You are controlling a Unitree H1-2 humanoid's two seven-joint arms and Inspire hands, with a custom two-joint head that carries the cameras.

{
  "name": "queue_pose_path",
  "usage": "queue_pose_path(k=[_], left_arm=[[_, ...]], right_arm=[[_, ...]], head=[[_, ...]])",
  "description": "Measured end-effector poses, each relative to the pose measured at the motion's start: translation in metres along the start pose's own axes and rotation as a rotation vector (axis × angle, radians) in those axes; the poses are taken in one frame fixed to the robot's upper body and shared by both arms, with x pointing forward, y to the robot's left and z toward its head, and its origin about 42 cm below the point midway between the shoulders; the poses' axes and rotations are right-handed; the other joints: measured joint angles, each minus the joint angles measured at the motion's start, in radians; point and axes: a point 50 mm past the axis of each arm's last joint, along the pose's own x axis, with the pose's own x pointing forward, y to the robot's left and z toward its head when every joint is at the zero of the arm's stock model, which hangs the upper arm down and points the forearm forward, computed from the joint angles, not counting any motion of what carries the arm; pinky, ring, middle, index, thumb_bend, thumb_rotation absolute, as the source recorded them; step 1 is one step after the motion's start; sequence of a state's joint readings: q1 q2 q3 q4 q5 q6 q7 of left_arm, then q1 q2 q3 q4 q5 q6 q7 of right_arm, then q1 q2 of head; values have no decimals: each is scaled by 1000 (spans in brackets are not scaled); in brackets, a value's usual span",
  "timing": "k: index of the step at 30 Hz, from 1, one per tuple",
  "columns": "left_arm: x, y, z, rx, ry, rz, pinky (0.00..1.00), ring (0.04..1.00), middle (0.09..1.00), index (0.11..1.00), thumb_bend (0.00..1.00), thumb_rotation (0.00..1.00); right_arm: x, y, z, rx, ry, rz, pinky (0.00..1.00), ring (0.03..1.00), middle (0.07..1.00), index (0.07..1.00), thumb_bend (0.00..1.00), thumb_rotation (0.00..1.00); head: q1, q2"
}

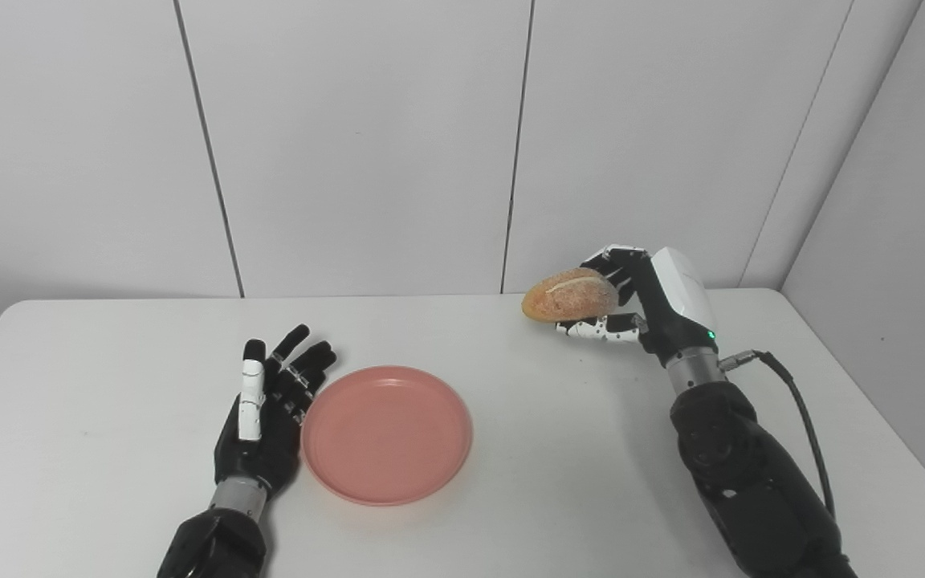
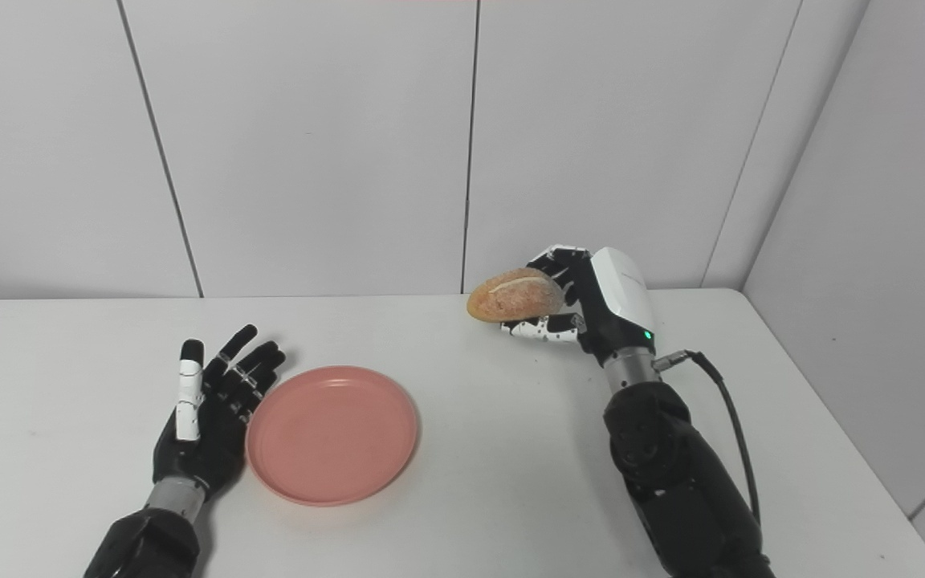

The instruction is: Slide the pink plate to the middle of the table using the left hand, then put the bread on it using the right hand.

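Bread (image 1: pixel 570 295) was gripped aloft by the right robot hand (image 1: pixel 631 301), right of the plate (image 1: pixel 387 433); left robot hand (image 1: pixel 266 417) lay open beside the plate. Risk noted: early release, bread rolled onto counter (image 1: pixel 551 449).

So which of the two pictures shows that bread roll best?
The right eye view, narrowly: the bread sits nearer the picture's centre, clear of the table in the right hand. The left eye view shows the same roll from almost the same angle, no better.
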State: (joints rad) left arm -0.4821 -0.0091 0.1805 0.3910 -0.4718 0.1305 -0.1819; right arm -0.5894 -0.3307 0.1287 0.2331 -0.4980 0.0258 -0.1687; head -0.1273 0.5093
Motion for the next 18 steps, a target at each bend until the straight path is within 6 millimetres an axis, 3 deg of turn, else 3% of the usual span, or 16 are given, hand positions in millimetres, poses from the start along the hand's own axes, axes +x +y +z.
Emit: queue_pose_path(k=[8, 10, 18], left_arm=[[0, -6, -5, 7, 7, -2, 979, 789, 674, 768, 836, 736], [0, -9, -6, -1, 6, 2, 993, 794, 678, 764, 831, 729], [-1, -17, -13, 3, 9, -5, 946, 790, 688, 790, 821, 756]], right_arm=[[-3, 26, 20, 35, -37, 57, 371, 445, 497, 483, 519, 1], [-3, 27, 21, 37, -40, 64, 372, 449, 498, 483, 519, 1], [2, 25, 31, 41, -69, 92, 356, 436, 504, 479, 519, 3]], head=[[71, -2], [107, -3], [144, -6]])
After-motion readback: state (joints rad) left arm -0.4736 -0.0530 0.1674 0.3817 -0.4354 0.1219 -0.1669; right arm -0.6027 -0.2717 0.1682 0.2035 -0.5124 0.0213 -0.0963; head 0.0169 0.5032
